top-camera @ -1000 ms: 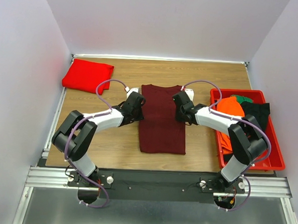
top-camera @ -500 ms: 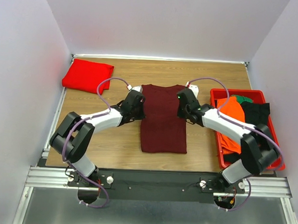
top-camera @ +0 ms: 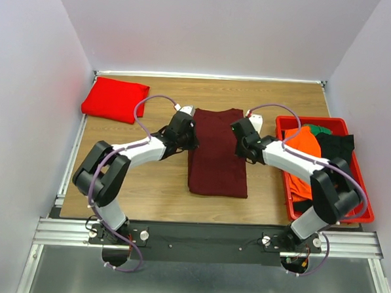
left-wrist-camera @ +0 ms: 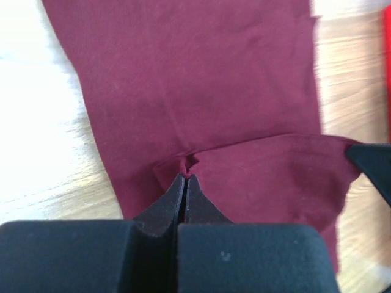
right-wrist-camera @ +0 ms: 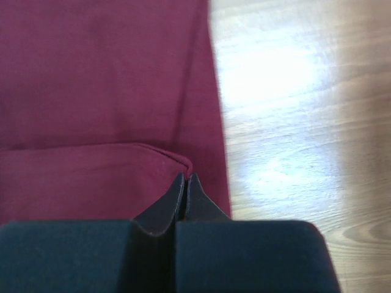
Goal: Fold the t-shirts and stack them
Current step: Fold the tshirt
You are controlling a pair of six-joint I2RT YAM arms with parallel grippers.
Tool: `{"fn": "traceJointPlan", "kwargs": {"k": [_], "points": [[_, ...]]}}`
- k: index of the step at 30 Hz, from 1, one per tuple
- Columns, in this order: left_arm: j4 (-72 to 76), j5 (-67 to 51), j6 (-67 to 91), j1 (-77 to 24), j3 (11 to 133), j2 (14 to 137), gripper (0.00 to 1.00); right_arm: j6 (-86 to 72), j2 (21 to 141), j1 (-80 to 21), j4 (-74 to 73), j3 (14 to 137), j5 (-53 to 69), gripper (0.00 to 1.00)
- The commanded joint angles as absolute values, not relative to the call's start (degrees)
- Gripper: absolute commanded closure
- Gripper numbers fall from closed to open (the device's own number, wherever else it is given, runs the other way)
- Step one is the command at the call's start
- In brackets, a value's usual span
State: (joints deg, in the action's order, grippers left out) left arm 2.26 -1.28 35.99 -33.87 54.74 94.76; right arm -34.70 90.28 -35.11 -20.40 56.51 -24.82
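Observation:
The dark maroon t-shirt [top-camera: 217, 154] lies folded into a long strip in the middle of the table. My left gripper [top-camera: 190, 138] is shut on its left edge, pinching a fold of cloth [left-wrist-camera: 190, 163] lifted over the layer below. My right gripper [top-camera: 240, 143] is shut on its right edge, holding the folded hem [right-wrist-camera: 174, 160]. The maroon shirt fills most of the left wrist view [left-wrist-camera: 195, 91] and the left of the right wrist view [right-wrist-camera: 104, 79]. The bright red t-shirt [top-camera: 115, 99] lies folded at the far left corner.
A red bin [top-camera: 357, 206] at the right holds orange [top-camera: 303, 140], green and black clothes. Bare wooden table [top-camera: 147, 190] lies around the shirt. White walls close the table on three sides.
Both grippers have risen a little at the maroon shirt's edges and now hold cloth. The shirt has shifted slightly right and its near end has pulled up.

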Motion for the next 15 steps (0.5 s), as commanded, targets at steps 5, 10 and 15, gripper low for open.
{"fn": "traceJointPlan", "kwargs": {"k": [5,10,15], "points": [[3.2,-0.4,36.5,-33.9,54.1,99.0,1.00,-35.4,95.2,-32.9,-22.3,58.3,-29.4,0.99],[2.8,1.7,36.7,-33.9,53.6,98.4,1.00,-34.3,95.5,-31.6,-22.4,59.1,-30.6,0.99],[2.2,2.5,36.8,-33.9,53.9,98.4,1.00,-32.4,96.9,-31.1,-21.4,60.7,-30.0,0.96]]}}
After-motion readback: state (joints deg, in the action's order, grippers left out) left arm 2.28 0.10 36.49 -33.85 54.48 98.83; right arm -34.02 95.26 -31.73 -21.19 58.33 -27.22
